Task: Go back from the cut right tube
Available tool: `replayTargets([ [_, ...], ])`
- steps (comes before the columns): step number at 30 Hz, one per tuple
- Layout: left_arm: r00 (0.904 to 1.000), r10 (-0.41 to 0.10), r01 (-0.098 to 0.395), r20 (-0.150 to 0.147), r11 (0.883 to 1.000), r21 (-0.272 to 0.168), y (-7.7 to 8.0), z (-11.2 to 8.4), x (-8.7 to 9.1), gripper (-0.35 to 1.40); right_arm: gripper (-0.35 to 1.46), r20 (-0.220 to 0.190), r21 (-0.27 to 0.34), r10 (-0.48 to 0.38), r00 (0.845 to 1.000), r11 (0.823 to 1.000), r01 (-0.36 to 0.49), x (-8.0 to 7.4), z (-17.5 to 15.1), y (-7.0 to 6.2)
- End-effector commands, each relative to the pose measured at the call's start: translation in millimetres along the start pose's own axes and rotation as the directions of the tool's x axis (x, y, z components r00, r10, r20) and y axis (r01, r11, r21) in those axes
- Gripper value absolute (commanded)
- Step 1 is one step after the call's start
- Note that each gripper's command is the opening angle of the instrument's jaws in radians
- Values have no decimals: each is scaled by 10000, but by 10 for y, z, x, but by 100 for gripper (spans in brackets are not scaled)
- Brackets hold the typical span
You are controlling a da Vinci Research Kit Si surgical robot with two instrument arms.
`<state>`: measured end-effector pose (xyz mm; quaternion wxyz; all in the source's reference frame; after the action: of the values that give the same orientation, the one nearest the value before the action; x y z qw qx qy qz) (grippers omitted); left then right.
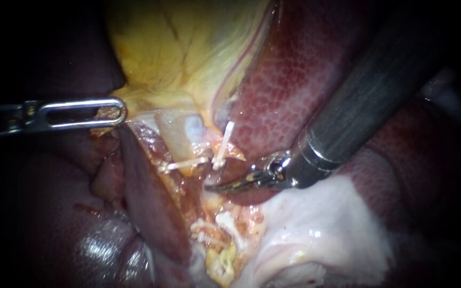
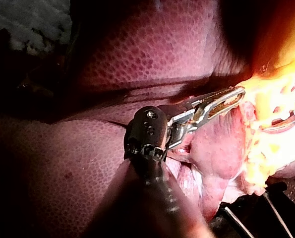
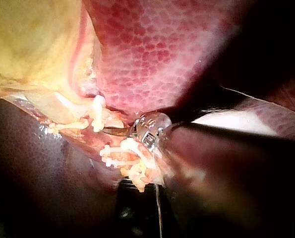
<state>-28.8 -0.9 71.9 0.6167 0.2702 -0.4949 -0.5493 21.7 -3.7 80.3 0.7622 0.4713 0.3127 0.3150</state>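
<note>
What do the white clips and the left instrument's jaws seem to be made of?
The clips look like matte white plastic: opaque, no glint. On the left instrument, the jaws, shut on the gallbladder, are probably polished metal: silvery, with bright reflections along the slotted rim.

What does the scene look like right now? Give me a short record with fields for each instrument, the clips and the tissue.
Left instrument: comes in from the left, jaws shut on the edge of the gallbladder
Right instrument: comes in from the upper right, curved jaws shut, holding nothing, tip just below the upper clips
Upper clips: two white clips, next to the gallbladder's lower end
Lower clips: white cluster, apart from the upper pair
Liver: red, mottled, behind the right instrument's shaft
</note>
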Motion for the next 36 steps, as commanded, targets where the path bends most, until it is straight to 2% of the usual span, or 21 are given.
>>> replayTargets([
  [1, 10000, 0, 0, 2, 10000, -5, 0, 0, 0, -35, -35, 6, 6, -1, 10000, 10000, 1, 0, 0, 0],
  [8, 10000, 0, 0, 3, 10000, -7, 0, 0, 0, -35, -35, -1, -5, 24, 10000, 10000, -24, -7, -6, -1],
  [9, 10000, 0, 0, 3, 10000, -8, -1, 0, 0, -35, -23, -151, -120, -99, 9998, 9999, 98, -9, -10, -3],
  [12, 10000, -1, 1, 4, 10000, -10, -1, -1, 0, -35, 78, -357, -259, -813, 9960, 9964, 804, -17, -18, -10],
  [14, 10000, -1, 1, 4, 10000, -9, -1, -1, 0, -35, 113, -549, -445, -988, 9936, 9943, 964, -22, -21, -18],
  [17, 10000, -1, 1, 3, 10000, -8, -1, -1, 0, -35, 125, -599, -486, -1379, 9886, 9896, 1351, -25, -23, -29],
  [22, 10000, -1, 1, 3, 10000, -8, -1, -1, 0, -35, 135, -927, -796, -2118, 9729, 9756, 2048, -12, -36, -43],
  [23, 10000, -1, 1, 3, 10000, -8, -1, -1, 0, -35, 138, -1006, -914, -2370, 9663, 9693, 2282, -10, -39, -45],
  [27, 10000, 0, 0, 2, 10000, -7, -1, -1, 0, -35, 143, -1363, -1821, -3740, 9174, 9197, 3479, -8, -61, -58],
  [32, 10000, 0, 0, 2, 10000, -6, 0, -1, 0, -35, 143, -1331, -2378, -4763, 8691, 8667, 4386, -15, -98, -77],
  [36, 10000, 1, -1, 2, 10000, -7, 0, -1, 0, -35, 143, -1235, -2749, -5369, 8346, 8266, 4911, -1, -136, -94],
])
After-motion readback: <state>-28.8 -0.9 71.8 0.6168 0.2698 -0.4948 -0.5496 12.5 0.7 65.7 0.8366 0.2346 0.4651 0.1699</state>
